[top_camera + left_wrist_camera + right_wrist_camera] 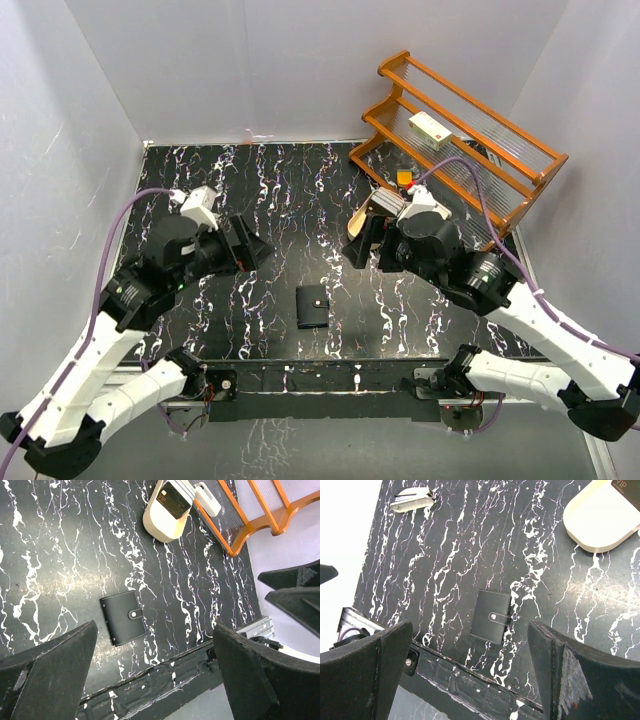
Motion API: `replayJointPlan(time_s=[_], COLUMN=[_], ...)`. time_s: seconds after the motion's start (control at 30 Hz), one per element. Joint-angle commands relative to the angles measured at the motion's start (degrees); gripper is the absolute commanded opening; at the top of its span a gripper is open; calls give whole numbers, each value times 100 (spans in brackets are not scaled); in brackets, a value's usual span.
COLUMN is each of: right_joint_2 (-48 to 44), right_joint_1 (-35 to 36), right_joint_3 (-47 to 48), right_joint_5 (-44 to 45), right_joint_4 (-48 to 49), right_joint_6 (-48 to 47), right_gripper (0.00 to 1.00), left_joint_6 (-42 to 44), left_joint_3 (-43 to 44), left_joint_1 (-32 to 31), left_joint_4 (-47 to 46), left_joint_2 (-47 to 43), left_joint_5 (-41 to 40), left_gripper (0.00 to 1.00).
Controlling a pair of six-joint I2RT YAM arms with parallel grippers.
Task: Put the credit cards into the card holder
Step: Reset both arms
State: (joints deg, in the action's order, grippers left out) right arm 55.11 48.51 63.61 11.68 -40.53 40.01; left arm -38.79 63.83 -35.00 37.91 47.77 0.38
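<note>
Found the card holder (313,307) snapped shut, flat on the table (200,180). Found left gripper (258,246) and right gripper (358,245) wide open, empty, raised either side of it. Risked stranding the VIP card (175,497) on the cream tray (159,524) beyond it, closed snap blocking entry.

Bright, even light; sharp frames, soft shadows.

Robotics lab booth, plain white walls (200,60), black marbled table (290,190), cabled robot arms (100,355)
</note>
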Motion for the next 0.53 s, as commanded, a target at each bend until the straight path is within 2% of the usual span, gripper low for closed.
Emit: replayJointPlan(time_s=[0.0, 0.33, 0.5], right_joint_2=[-162, -270, -242], right_joint_1=[-17, -19, -18], right_joint_3=[-252, -600, -643], right_joint_5=[174, 30, 1], right_joint_4=[480, 741, 735], right_joint_6=[94, 277, 374], right_gripper=[98, 98, 98], left_joint_6=[40, -294, -201], left_joint_3=[-590, -1228, -1103], left_joint_1=[11, 7, 10], left_joint_4=[-250, -706, -722], left_joint_2=[-591, -1183, -1176], left_joint_5=[-245, -173, -227], left_gripper=[99, 99, 99])
